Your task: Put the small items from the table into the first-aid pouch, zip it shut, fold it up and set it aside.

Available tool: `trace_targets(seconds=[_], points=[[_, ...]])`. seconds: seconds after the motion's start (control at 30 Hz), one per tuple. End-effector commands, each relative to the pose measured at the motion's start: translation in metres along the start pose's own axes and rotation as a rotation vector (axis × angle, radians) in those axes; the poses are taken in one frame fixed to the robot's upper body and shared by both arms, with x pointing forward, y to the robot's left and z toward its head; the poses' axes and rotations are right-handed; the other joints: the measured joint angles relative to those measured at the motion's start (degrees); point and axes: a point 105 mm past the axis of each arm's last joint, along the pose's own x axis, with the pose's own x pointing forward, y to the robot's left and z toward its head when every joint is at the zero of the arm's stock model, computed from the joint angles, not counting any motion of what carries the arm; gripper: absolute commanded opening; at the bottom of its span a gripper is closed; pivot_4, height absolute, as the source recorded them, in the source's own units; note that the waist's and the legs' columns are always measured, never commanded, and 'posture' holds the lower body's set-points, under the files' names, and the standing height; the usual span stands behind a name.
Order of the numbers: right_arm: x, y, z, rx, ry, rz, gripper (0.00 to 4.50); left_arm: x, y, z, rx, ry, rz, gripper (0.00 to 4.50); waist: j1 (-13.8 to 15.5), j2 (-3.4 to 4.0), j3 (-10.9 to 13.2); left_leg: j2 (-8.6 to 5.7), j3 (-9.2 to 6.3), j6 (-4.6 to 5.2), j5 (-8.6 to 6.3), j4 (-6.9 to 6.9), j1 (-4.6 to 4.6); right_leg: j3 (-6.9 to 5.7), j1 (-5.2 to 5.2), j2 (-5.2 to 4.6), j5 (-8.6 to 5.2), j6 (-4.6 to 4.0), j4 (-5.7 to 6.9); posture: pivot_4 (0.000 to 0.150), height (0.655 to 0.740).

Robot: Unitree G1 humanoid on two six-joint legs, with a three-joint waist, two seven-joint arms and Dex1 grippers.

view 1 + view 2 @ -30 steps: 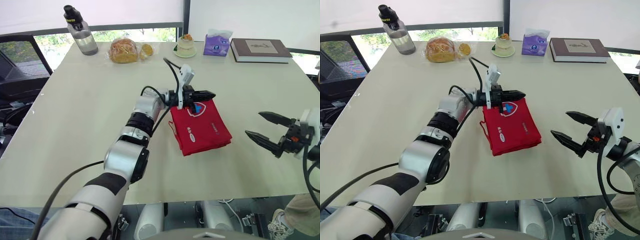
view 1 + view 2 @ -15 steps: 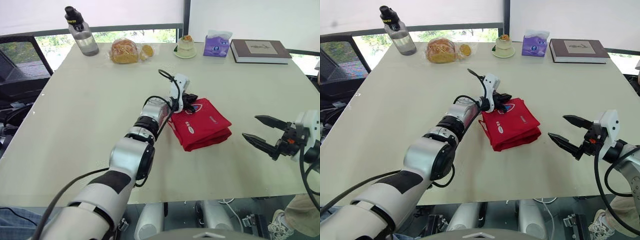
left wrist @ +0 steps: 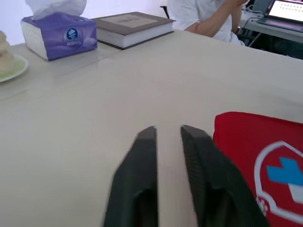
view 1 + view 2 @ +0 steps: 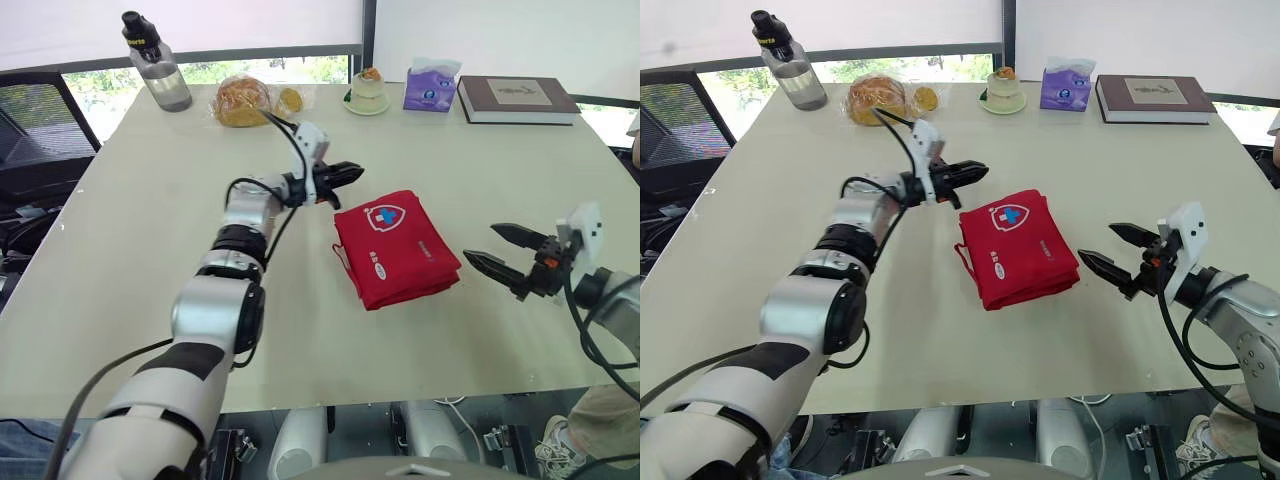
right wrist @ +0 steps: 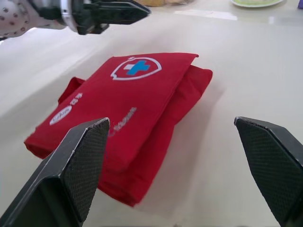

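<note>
The red first-aid pouch [image 4: 395, 245] lies folded flat on the table, blue cross badge facing up. My left gripper [image 4: 350, 172] hovers just beyond the pouch's far left corner, apart from it; its fingers [image 3: 147, 142] are shut with nothing between them. The pouch's red edge [image 3: 265, 151] shows beside them in the left wrist view. My right gripper [image 4: 487, 245] stands open to the right of the pouch, a short gap away, pointing at it. The pouch [image 5: 128, 104] lies ahead between the wide-spread right fingers [image 5: 71, 170].
Along the far edge stand a water bottle [image 4: 157, 60], bagged bread [image 4: 245, 100], a small cake on a plate [image 4: 368, 88], a purple tissue box [image 4: 430, 85] and a book [image 4: 515, 98]. A black chair [image 4: 40, 130] is at the left. A person [image 3: 208, 19] sits beyond the table.
The left gripper let go of the pouch and drew back to the left. The pouch turned and settled flat. The right gripper moved slightly closer to it.
</note>
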Motion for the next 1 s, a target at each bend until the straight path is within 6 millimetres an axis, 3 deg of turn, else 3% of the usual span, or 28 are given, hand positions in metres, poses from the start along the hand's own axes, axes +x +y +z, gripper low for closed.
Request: trace_targets(seconds=[0.03,0.17,0.33,0.53,0.8,1.0], points=[[0.014,0.005,0.000,0.094,0.036,0.057,4.50,-0.057,-0.023,0.034,0.067,-0.005,-0.157,2.80,-1.01,-0.03,0.05,0.07,0.02,0.00,0.00,-0.07,0.01,0.04,-0.02,0.01,0.00,-0.02,0.00,0.150,0.7400],[0.029,0.011,-0.001,0.138,0.061,0.112,4.50,-0.098,-0.046,0.035,0.102,0.054,-0.176,4.48,-0.71,-0.01,0.10,0.21,-0.09,-0.01,0.00,-0.15,-0.01,-0.04,-0.07,-0.02,0.00,-0.04,0.01,0.150,0.7400],[0.043,0.012,-0.014,0.164,0.165,0.151,4.50,-0.124,-0.071,0.037,0.110,0.066,-0.208,4.48,0.10,-0.01,0.10,0.18,-0.06,0.00,0.01,-0.04,0.01,-0.08,0.01,-0.06,-0.01,-0.03,-0.03,0.150,0.7400],[0.059,0.002,-0.022,0.276,0.266,0.167,4.50,-0.134,-0.099,0.038,0.126,0.095,-0.241,4.48,0.22,-0.02,0.11,0.19,0.00,0.00,0.00,-0.03,0.03,-0.05,-0.01,-0.04,-0.01,-0.03,-0.04,0.150,0.7400],[0.065,0.002,-0.033,0.421,0.434,0.292,4.50,-0.130,-0.108,0.038,0.123,0.080,-0.217,4.48,0.24,-0.02,0.11,0.13,0.02,0.00,0.00,-0.05,0.03,-0.04,-0.02,0.01,-0.01,-0.03,-0.04,0.150,0.7400],[0.061,0.008,-0.024,0.470,0.475,0.376,4.50,-0.129,-0.108,0.039,0.122,0.071,-0.204,4.48,0.19,-0.01,0.11,0.12,0.04,0.00,0.00,-0.07,0.03,-0.02,-0.05,0.02,-0.01,-0.03,-0.04,0.150,0.7400]])
